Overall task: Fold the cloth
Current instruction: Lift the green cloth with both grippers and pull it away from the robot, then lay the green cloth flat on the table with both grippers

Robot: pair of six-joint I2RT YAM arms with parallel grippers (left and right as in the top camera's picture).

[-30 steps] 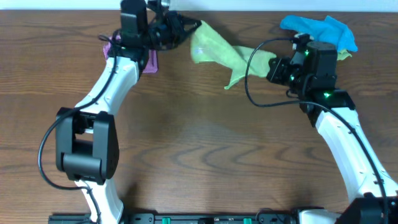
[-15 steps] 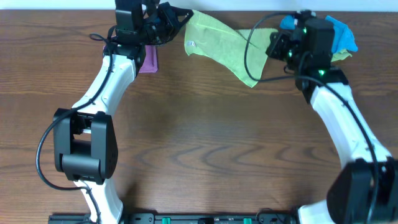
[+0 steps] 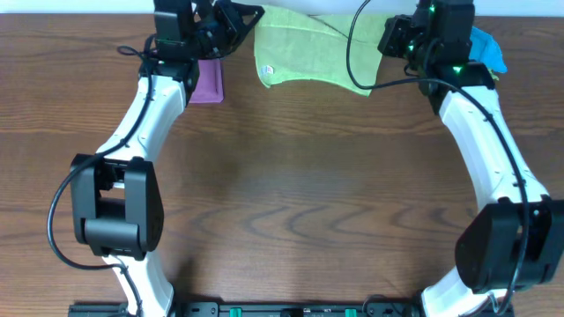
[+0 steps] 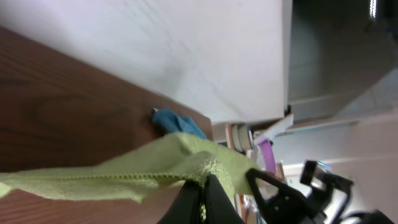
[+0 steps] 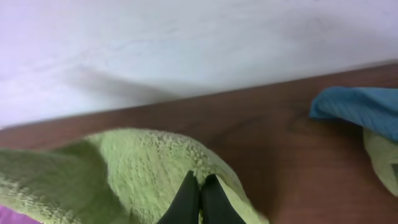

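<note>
Bare dark wooden table (image 3: 291, 211) fills the lower frame. At the top edge, two robot arms hold a lime-green terry cloth (image 3: 304, 57) stretched between them, apparently raised off the surface. The left gripper (image 3: 249, 16) pinches the cloth's upper-left corner and the right gripper (image 5: 199, 190) is clamped on its upper-right corner. A purple cloth (image 3: 209, 82) lies upper left, a blue cloth (image 3: 487, 48) upper right. No fold appears made yet: laying out and doubling over remain.

L gripper (image 4: 201, 190) & R gripper (image 5: 199, 188) both pinched closed.
</note>
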